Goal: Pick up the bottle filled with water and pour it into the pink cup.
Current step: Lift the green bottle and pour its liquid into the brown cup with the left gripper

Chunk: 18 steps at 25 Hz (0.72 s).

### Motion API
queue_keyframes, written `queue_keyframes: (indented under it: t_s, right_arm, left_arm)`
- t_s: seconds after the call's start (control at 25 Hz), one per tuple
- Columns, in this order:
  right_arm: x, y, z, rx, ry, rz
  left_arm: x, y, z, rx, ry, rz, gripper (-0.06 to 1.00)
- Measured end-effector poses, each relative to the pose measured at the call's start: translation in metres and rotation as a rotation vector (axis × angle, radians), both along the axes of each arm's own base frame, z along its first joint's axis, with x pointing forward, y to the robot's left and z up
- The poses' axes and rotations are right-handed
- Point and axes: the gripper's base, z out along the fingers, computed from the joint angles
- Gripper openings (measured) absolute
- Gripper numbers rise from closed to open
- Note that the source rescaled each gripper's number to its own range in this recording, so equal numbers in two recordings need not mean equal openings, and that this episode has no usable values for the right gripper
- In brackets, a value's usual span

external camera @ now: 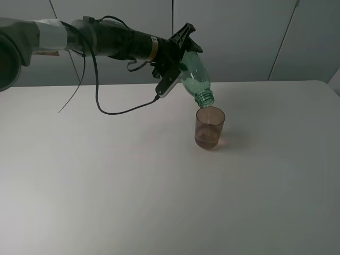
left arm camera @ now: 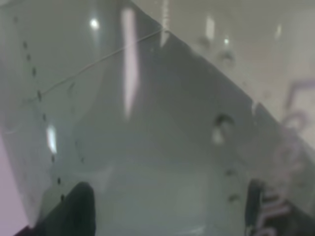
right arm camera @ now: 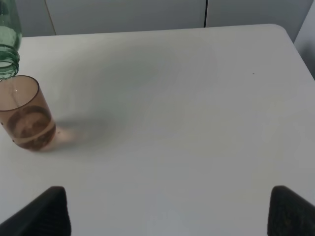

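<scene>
My left gripper (external camera: pixel 180 61) is shut on the lower body of the green bottle (external camera: pixel 195 77), which is tilted steeply with its open mouth pointing down. The mouth hangs just above the rim of the pink cup (external camera: pixel 210 128), which stands upright on the white table (external camera: pixel 159 202) with some water in its bottom. In the left wrist view the bottle (left arm camera: pixel 157 123) fills the picture between the fingers of the left gripper (left arm camera: pixel 167 211). The right wrist view shows the cup (right arm camera: pixel 24 115) under the bottle's neck (right arm camera: pixel 7 44), far from my open right gripper (right arm camera: pixel 167 214).
A black cable (external camera: pixel 101 101) droops from the left arm in a loop back up to the left gripper. Grey wall panels (external camera: pixel 239 37) close off the far edge of the table. The right arm does not show in the exterior high view.
</scene>
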Motion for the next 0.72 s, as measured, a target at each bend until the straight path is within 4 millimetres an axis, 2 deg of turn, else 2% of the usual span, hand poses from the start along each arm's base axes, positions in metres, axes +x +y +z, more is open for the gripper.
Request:
queue_keyframes:
  t_s: [0.72]
  right_arm:
    - [0.0, 0.0, 0.0, 0.0, 0.0, 0.0]
  left_arm:
    - [-0.002, 0.0, 0.012, -0.005, -0.029, -0.02, 0.01]
